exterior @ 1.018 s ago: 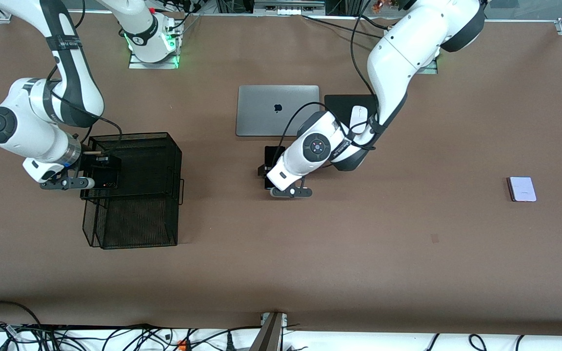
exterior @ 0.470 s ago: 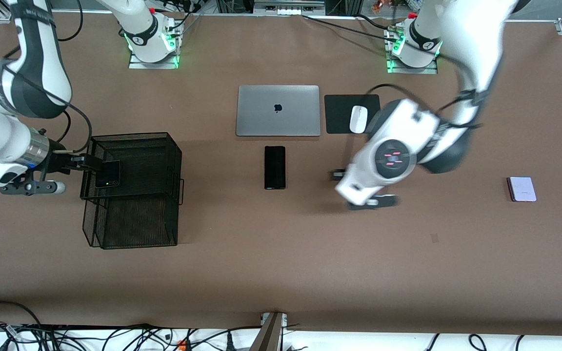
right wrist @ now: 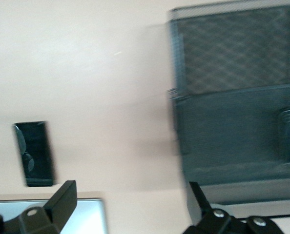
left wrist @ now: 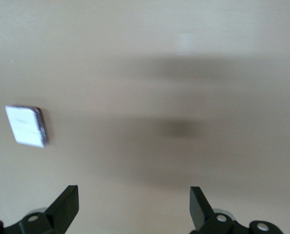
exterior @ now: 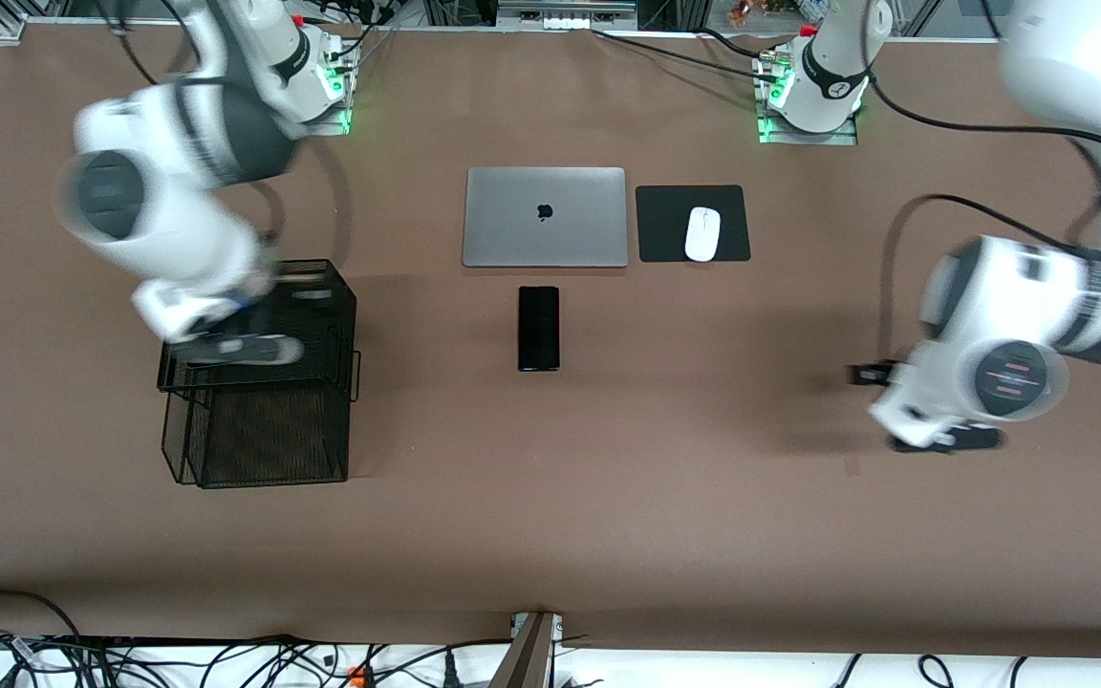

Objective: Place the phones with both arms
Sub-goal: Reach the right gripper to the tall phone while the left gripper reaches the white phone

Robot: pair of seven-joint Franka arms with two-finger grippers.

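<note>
Brown table (exterior: 550, 516), listed from the right arm's end. Right gripper (right wrist: 130, 207): fingers apart, empty, over mesh basket (exterior: 259, 420). Slim black phone (exterior: 538, 328): flat on table, nearer the camera than laptop (exterior: 545, 217). Left gripper (left wrist: 134, 204): fingers apart, empty, near lavender phone (left wrist: 26, 126).

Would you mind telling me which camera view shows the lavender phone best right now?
The left wrist view: the lavender phone lies in plain sight on the bare table there. In the front view the left arm covers that spot, so the phone is hidden. The right wrist view does not show it.
</note>
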